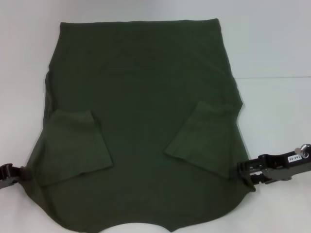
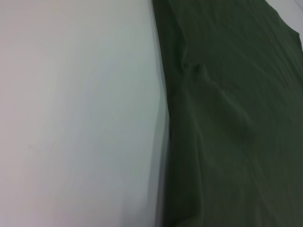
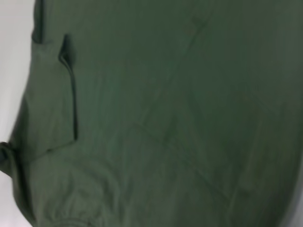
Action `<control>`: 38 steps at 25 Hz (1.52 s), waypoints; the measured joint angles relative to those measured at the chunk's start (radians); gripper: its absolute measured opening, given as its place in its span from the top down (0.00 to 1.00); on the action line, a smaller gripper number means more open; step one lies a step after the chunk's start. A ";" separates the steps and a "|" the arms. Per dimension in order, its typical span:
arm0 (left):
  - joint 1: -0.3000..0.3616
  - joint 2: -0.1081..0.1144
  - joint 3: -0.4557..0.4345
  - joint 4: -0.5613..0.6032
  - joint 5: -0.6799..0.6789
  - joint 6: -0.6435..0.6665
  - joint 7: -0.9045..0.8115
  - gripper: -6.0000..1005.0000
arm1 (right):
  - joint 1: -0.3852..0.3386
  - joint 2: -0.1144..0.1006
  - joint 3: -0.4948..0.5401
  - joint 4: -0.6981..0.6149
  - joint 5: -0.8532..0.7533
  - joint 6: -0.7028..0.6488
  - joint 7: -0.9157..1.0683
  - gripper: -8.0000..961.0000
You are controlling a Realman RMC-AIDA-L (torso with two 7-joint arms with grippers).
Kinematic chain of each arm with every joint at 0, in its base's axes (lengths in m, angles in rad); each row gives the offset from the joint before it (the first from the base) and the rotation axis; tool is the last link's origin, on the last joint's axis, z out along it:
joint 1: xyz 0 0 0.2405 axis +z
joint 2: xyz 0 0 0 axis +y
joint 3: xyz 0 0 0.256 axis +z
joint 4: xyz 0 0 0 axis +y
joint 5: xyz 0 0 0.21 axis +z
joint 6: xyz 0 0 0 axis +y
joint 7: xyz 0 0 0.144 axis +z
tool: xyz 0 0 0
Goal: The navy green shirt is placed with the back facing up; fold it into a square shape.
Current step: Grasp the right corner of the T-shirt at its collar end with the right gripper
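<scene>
Shirt position comes first: the navy green shirt (image 1: 141, 121) lies spread flat on the white desk (image 1: 272, 43), plain side up, its straight hem at the far end and its curved neckline at the near edge. Both short sleeves are already folded inward onto the body, so its long axis runs near to far.

The left gripper (image 1: 10, 174) sits at the shirt's near left edge, and the right gripper (image 1: 249, 171) at the near right edge, each touching the cloth at shoulder level. Whether either pair of fingers is apart or clamped on fabric, I cannot tell.

The cloth lies between the two arms and stretches away from them, so the next fold probably carries the near end toward the far hem.
</scene>
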 joint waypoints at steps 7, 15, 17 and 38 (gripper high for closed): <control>0.000 0.000 -0.002 0.000 -0.002 0.000 0.001 0.98 | 0.002 0.000 0.011 0.006 0.013 -0.006 -0.012 0.11; 0.000 0.000 -0.002 0.000 -0.002 0.000 0.004 0.97 | 0.025 0.021 0.012 0.025 0.025 -0.006 -0.030 0.11; 0.000 0.000 -0.002 0.000 -0.002 0.000 0.005 0.97 | 0.033 0.026 0.012 0.034 0.032 -0.004 -0.033 0.11; 0.000 -0.003 -0.001 -0.008 -0.050 0.004 0.053 0.97 | 0.095 0.083 0.011 0.052 0.092 0.101 -0.048 0.12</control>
